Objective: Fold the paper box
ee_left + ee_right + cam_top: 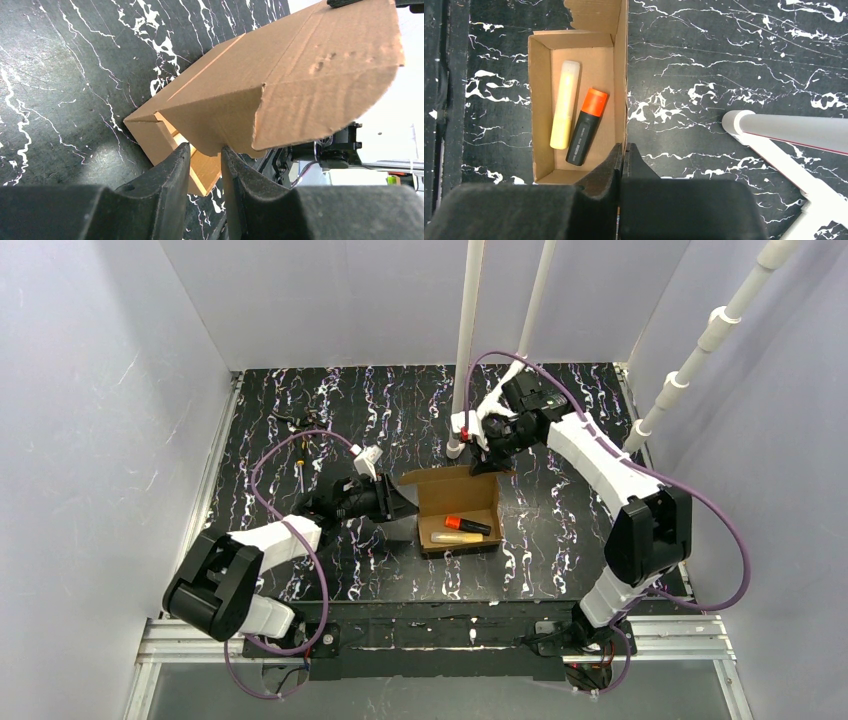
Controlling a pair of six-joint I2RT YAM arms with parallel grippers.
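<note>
The paper box (461, 492) is a brown cardboard box standing open mid-table, its lid raised at the far side. It holds a black marker with an orange cap (585, 127) and a yellow marker (564, 105). My left gripper (405, 503) is at the box's left side. In the left wrist view the rounded end of a side flap (215, 125) sits by its fingertips (181, 160), which stand a little apart. My right gripper (623, 147) is shut on the edge-on cardboard wall (623, 75) at the box's back right corner (488, 466).
Two white poles (465, 340) rise from the table just behind the box, and one pole's foot (784, 129) lies left of my right gripper. Small dark items (295, 422) sit at the back left. Grey walls enclose the black marbled table (560, 410).
</note>
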